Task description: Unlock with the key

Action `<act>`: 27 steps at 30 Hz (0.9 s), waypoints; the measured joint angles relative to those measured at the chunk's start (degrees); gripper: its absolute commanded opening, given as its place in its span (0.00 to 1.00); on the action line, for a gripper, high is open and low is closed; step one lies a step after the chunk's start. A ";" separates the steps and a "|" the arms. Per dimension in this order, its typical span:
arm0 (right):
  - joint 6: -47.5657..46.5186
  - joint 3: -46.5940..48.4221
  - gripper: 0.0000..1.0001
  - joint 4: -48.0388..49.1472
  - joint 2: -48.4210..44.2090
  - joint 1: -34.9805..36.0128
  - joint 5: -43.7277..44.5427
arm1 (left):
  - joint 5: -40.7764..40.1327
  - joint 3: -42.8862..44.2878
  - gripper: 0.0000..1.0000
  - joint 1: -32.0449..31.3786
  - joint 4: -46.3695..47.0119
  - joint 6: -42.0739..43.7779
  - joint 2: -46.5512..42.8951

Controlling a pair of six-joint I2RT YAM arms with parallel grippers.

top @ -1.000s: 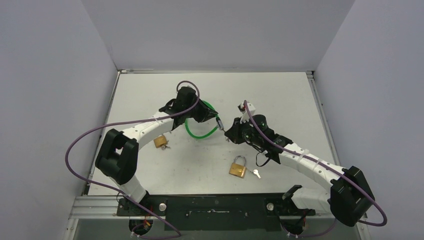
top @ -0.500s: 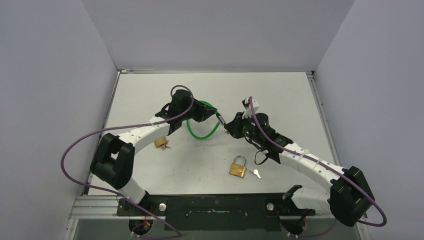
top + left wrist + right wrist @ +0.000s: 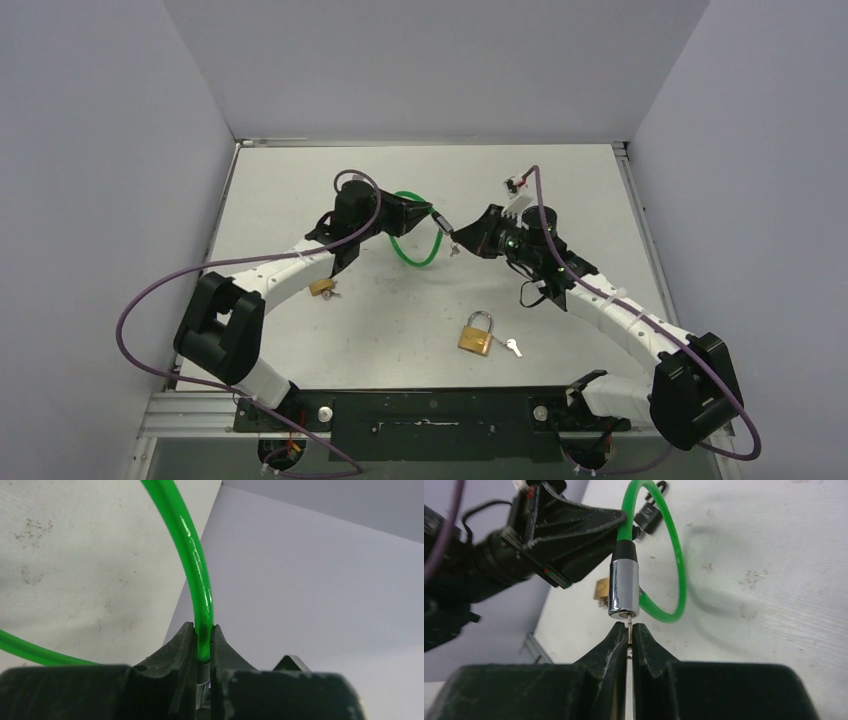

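Pinching key (image 3: 629,622), right claw (image 3: 630,628) meets green cable lock (image 3: 624,587) in left claw (image 3: 201,636).

No words I can read
I find no letter or number on the green cable lock (image 3: 679,555), its silver end (image 3: 624,582) or the gold padlock (image 3: 477,335); the red marks (image 3: 546,572) on my left claw (image 3: 622,520) are too small

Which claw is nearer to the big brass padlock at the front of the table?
Right. The right claw hangs beyond the padlock, slightly left of it; the left claw is farther back and left.
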 measured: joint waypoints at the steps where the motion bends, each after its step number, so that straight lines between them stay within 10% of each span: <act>1: 2.54 -0.02 0.00 0.81 0.00 -1.97 -3.06 | -0.26 -0.98 0.00 -0.02 1.79 -0.76 -0.55; 20: 62.01 -7.28 0.00 39.47 4.26 -11.04 -18.97 | -3.32 -7.72 0.00 -0.72 33.92 -9.46 -3.61; 27: 63.80 -7.54 0.60 38.69 3.37 -11.63 -18.95 | -2.67 -8.02 0.00 -1.22 36.70 -10.80 -3.34</act>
